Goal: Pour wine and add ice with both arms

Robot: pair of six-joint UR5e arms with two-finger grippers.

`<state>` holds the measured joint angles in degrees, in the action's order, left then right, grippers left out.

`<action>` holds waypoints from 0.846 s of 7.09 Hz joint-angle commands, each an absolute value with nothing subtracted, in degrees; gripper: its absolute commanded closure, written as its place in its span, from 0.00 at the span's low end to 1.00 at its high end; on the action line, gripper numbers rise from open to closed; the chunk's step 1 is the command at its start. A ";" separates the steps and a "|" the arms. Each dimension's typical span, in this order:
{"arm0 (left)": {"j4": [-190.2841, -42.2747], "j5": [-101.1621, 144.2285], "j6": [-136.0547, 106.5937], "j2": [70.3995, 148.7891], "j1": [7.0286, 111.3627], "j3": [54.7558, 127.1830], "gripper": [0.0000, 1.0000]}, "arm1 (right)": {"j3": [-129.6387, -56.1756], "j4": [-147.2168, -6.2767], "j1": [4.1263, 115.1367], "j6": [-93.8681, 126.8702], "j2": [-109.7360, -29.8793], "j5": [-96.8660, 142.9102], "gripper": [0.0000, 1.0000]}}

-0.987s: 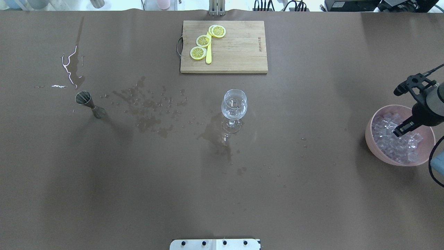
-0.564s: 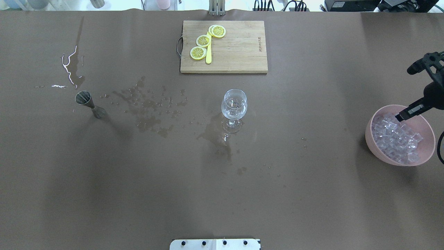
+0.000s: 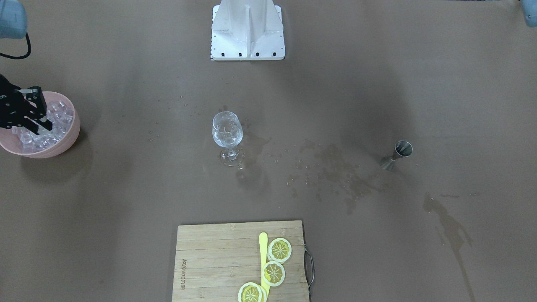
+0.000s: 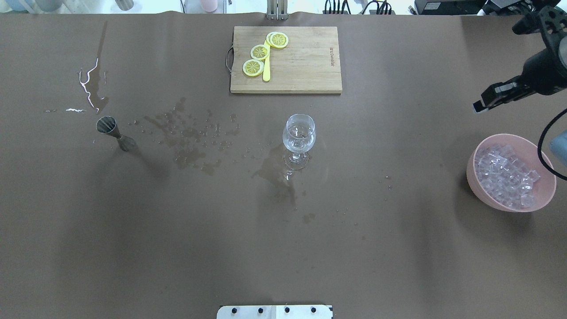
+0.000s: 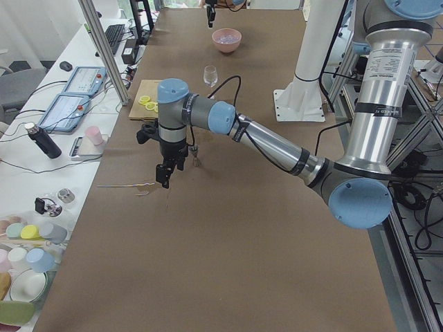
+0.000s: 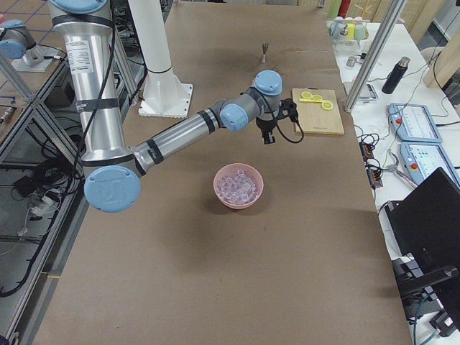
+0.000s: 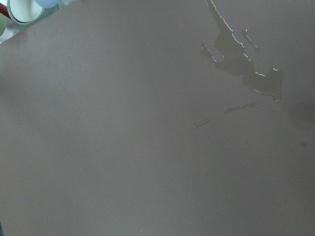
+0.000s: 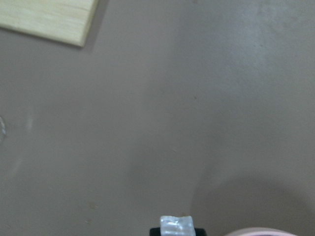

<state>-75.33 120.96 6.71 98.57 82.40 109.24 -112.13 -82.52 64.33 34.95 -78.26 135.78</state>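
**Clerk:** Containers first. What is listed?

**Keeper:** Item one: pink bowl, at the robot's right end of the table. Contents: the ice, a heap of clear cubes covering its inside.
Item two: wine glass, upright at the table's middle, its foot on a wet patch. Something clear glints low inside; liquid or cube, I cannot tell.
Item three: steel jigger, standing at the left end beside spilled droplets. Contents not discernible.

**Clerk:** And the wooden cutting board?

**Keeper:** It is at the far edge and bears four lemon slices and a yellow utensil.

**Clerk:** Grippers?

**Keeper:** Right gripper: raised above bare table, apart from the bowl, on its cutting-board side. Its fingers are clamped on a single ice cube.
Left gripper: hangs over the wet streak near the jigger. Its fingers are apart.
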 commanded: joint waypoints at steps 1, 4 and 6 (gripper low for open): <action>-74.79 121.20 7.56 98.44 82.88 106.98 0.02 | -112.24 -82.09 56.21 57.06 -66.67 132.66 1.00; -75.14 121.38 7.56 98.87 83.67 104.77 0.02 | -111.89 -82.09 41.09 71.52 -58.28 116.08 1.00; -75.23 121.38 7.56 98.88 83.76 104.33 0.02 | -109.61 -82.18 39.47 72.16 -55.90 114.44 1.00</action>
